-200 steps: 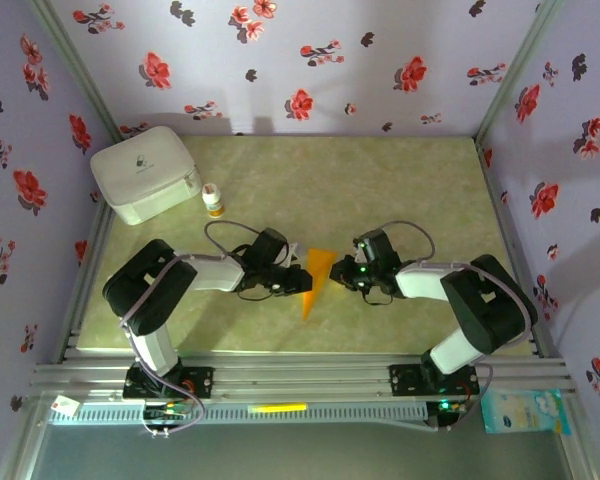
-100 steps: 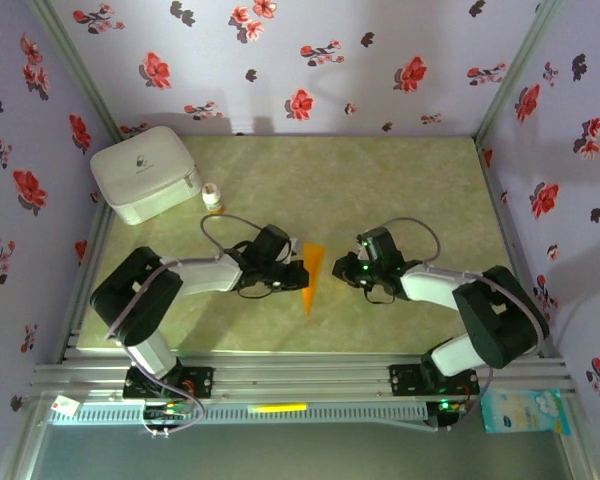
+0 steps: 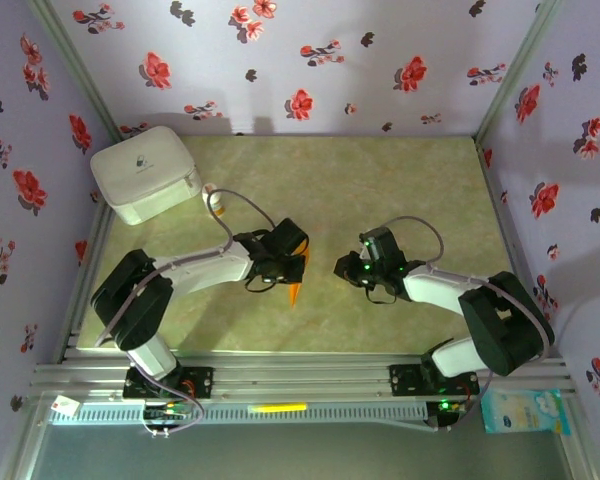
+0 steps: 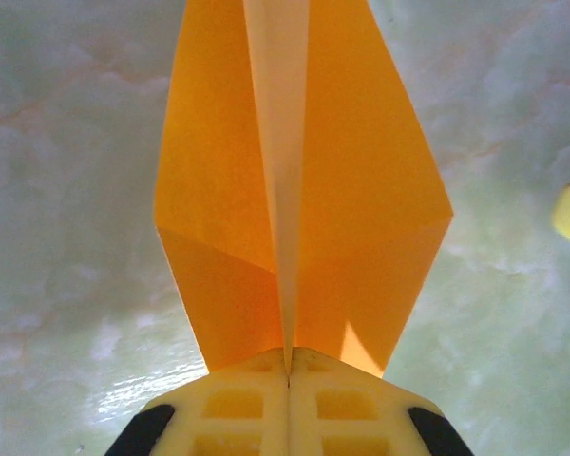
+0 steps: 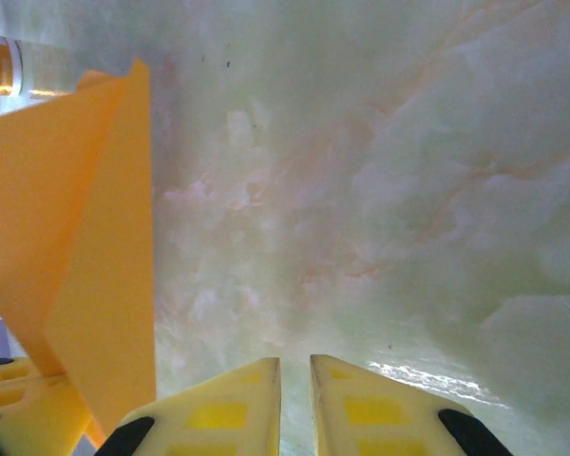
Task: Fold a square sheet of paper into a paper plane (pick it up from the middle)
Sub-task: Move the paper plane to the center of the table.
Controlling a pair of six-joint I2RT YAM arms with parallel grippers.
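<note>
2 yellow gridded plastic fingers of my left gripper are pressed together on 1 end of the plane. It is 1 piece of smooth orange paper, kite-shaped, with sharp creases and a pale centre ridge, over the glossy green marbled table. My right gripper stands a narrow slit apart, holding nothing, near that plane. Farther off are 1 small bottle and 1 rounded white box.
</note>
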